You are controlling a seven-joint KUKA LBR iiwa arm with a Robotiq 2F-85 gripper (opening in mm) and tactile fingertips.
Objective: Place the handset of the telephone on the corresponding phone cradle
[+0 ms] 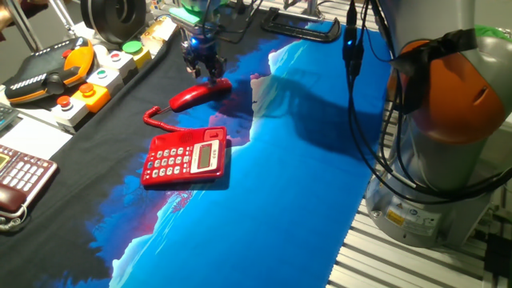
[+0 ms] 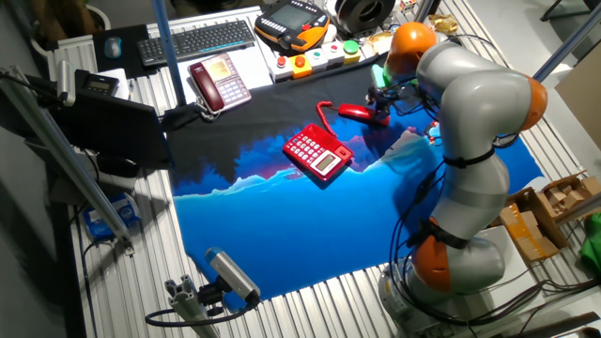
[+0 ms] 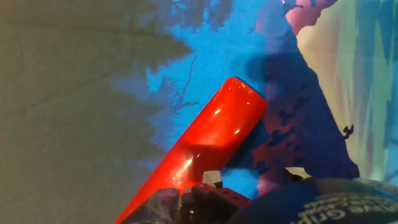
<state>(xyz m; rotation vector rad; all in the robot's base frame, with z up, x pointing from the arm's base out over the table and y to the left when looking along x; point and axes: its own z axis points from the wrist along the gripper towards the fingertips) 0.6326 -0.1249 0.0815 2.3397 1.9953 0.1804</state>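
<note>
The red handset [image 1: 196,94] lies slanted on the dark cloth behind the red telephone [image 1: 186,158], joined to it by a red coiled cord [image 1: 160,122]. The phone cradle [image 1: 178,138] is the strip along the phone's far edge, and nothing lies in it. My gripper [image 1: 211,75] is just above the handset's far right end. In the hand view the handset [image 3: 208,143] runs from the bottom left up to the centre, right under the hand. I cannot tell whether the fingers are closed on it. The other fixed view shows the gripper [image 2: 379,111] by the handset [image 2: 354,113], behind the telephone [image 2: 319,153].
A dark maroon phone [image 1: 18,178] sits at the left edge. A control box with coloured buttons [image 1: 96,84] and an orange pendant [image 1: 56,70] lie at the back left. The cloth's pale print shows just right of the handset. My arm's base [image 1: 448,160] fills the right side.
</note>
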